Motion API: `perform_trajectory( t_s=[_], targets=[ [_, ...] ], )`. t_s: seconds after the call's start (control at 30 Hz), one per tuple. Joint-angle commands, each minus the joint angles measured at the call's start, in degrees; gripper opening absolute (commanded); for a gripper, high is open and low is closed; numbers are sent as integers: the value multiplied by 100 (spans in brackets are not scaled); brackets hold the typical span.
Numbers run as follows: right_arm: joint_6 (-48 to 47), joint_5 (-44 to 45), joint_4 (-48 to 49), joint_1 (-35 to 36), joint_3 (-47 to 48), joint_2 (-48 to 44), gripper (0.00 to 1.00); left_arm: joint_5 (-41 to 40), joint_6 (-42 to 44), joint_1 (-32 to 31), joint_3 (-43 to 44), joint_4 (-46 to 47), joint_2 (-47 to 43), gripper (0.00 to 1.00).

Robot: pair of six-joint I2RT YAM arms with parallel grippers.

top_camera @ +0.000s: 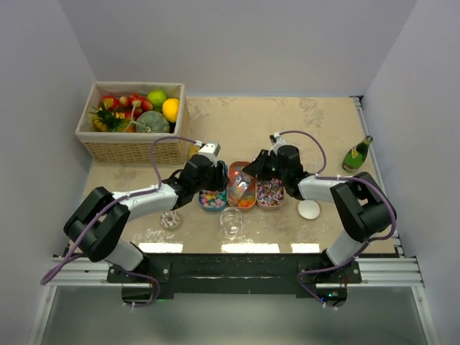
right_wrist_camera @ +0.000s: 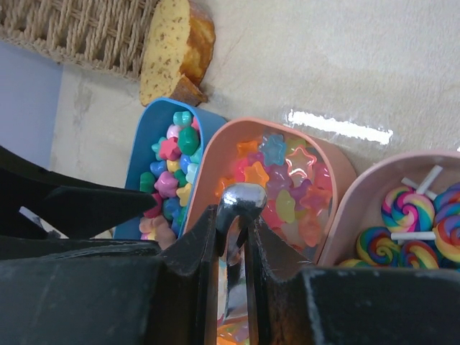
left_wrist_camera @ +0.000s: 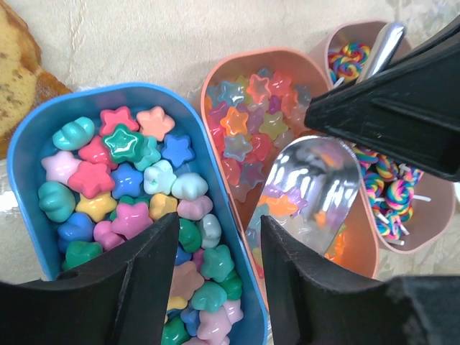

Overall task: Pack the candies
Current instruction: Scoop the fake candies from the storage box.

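- The candies [left_wrist_camera: 129, 187] in the blue tray [left_wrist_camera: 21, 144] are pastel: pink, teal, blue, yellow.
- The peach-pink tray [left_wrist_camera: 210, 83] has half-clear stars [left_wrist_camera: 248, 122], orange, pink and pale blue.
- The swirled pieces [right_wrist_camera: 402, 208] show rainbow spirals on white sticks, in a pink tray [right_wrist_camera: 359, 194].
- The scoop [left_wrist_camera: 316, 172] is shiny silver; the left tool [left_wrist_camera: 219, 244] and right tool [right_wrist_camera: 231, 233] are black.
- The surface [top_camera: 287, 122] is beige with brown marbling.
- At 11 o'clock, the basket [top_camera: 129, 147] is woven tan; at 3 o'clock, the bottle [top_camera: 357, 153] is green.
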Motion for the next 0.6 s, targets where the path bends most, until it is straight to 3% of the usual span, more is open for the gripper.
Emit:
perform_trajectory(
  t_s=[0.0, 0.57],
  targets=[
    [116, 327, -681, 44, 75, 30, 0, -145, -1, 24, 133, 120, -399, 55],
    [626, 618, -216, 0, 49, -155, 0, -392, -1, 24, 98, -91, -724, 57]
  ],
)
